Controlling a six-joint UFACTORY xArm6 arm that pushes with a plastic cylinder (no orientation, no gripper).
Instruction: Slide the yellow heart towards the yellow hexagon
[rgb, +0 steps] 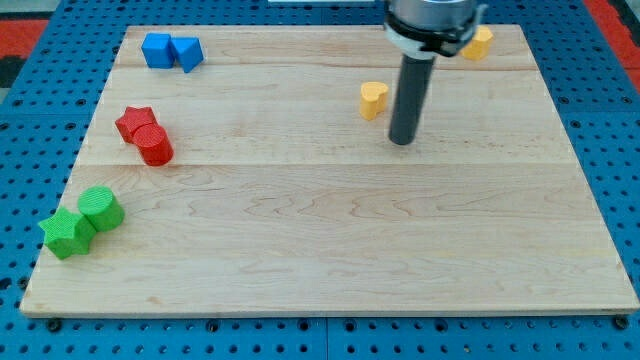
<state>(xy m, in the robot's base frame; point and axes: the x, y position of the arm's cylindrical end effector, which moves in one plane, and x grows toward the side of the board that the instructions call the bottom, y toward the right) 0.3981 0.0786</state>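
Note:
The yellow heart (373, 100) sits on the wooden board in the upper middle. The yellow hexagon (479, 43) lies near the board's top right edge, partly hidden behind the arm's body. My tip (402, 141) rests on the board just right of and slightly below the heart, a small gap apart from it. The rod rises straight up from the tip towards the view's top.
A blue cube (156, 50) and a blue triangle (187, 53) touch at the top left. A red star (135, 122) and a red cylinder (154, 146) touch at the left. A green cylinder (101, 208) and a green star (66, 233) sit at the lower left.

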